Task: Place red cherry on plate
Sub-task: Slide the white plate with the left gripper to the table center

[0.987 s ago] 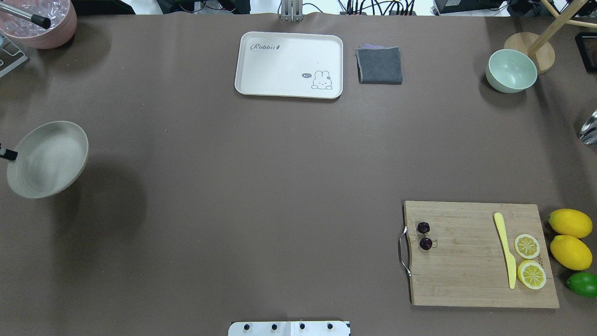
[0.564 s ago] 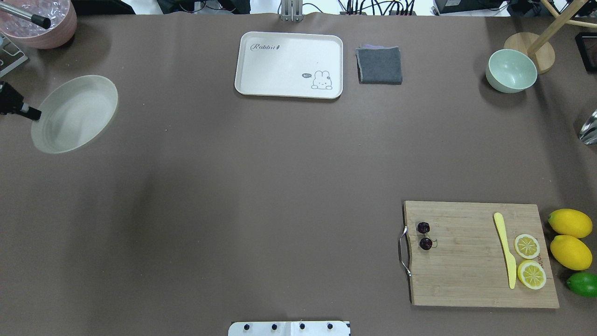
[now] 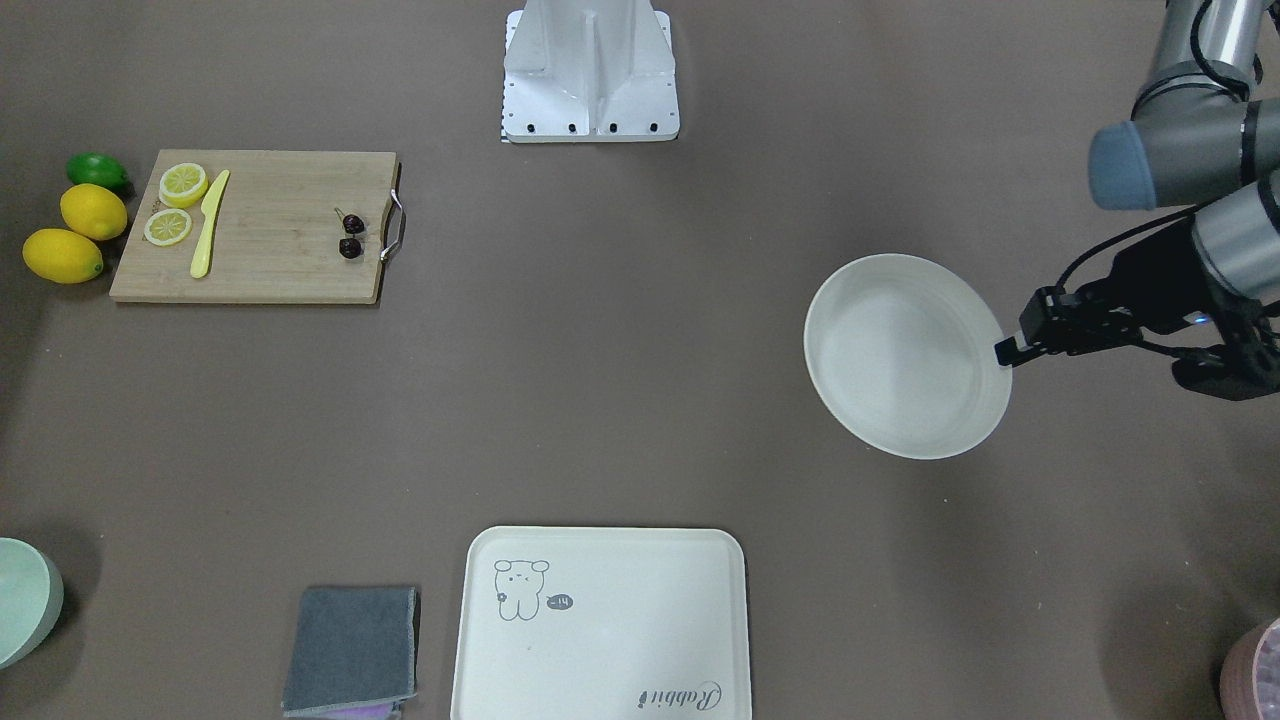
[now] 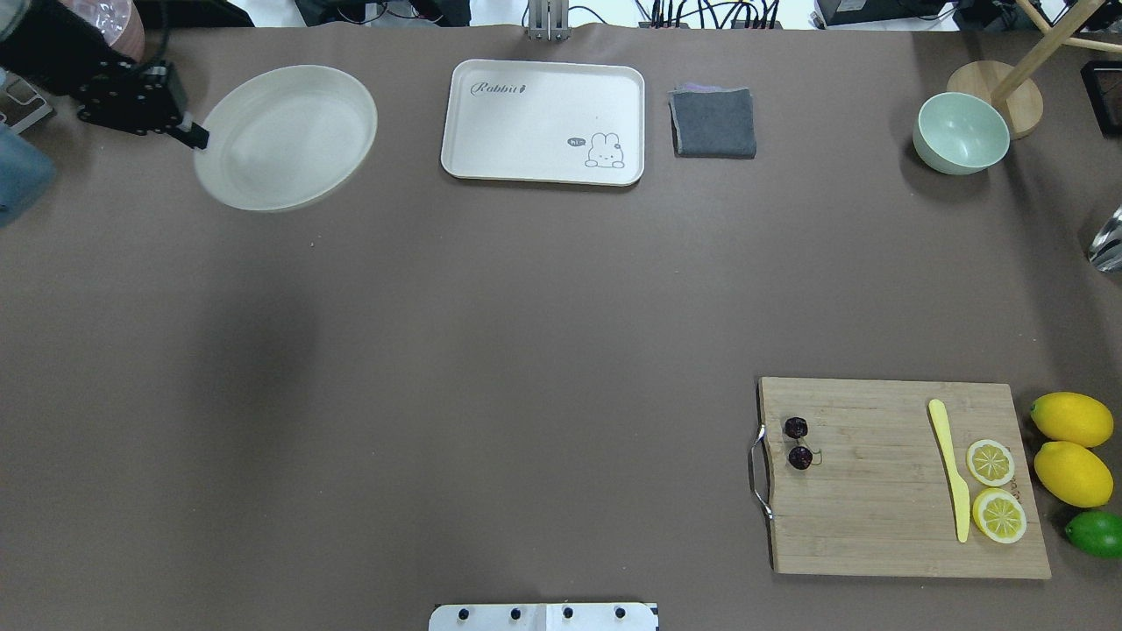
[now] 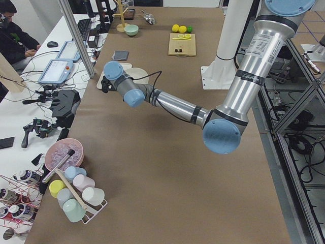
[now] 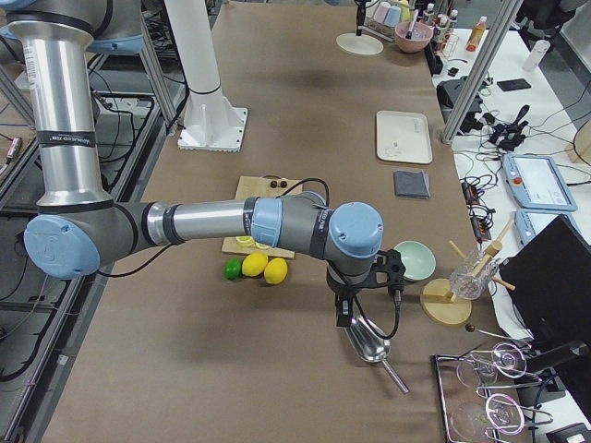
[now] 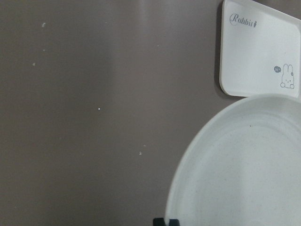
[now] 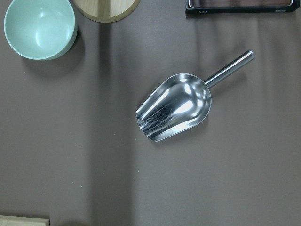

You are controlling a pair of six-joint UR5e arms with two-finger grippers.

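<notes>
The red cherry (image 4: 798,443), a pair of dark maroon fruits, lies near the handle end of the wooden cutting board (image 4: 877,526); it also shows in the front view (image 3: 350,235). My left gripper (image 4: 195,136) is shut on the rim of the cream-white plate (image 4: 285,138) and holds it above the table, beside the tray. The front view shows the same grip (image 3: 1005,350) on the plate (image 3: 905,355). My right gripper (image 6: 346,305) hangs over a metal scoop (image 8: 176,107) far from the cherry; I cannot tell whether it is open or shut.
A cream tray (image 4: 543,121) with a rabbit drawing, a grey cloth (image 4: 713,123) and a pale green bowl (image 4: 961,131) line the far side. A yellow knife (image 4: 949,469), lemon slices (image 4: 997,515), two lemons (image 4: 1071,419) and a lime (image 4: 1096,533) sit on and beside the board.
My left gripper has carried the plate from the table's left edge toward the far side and to the right, up next to the tray. The cherry has not moved.
</notes>
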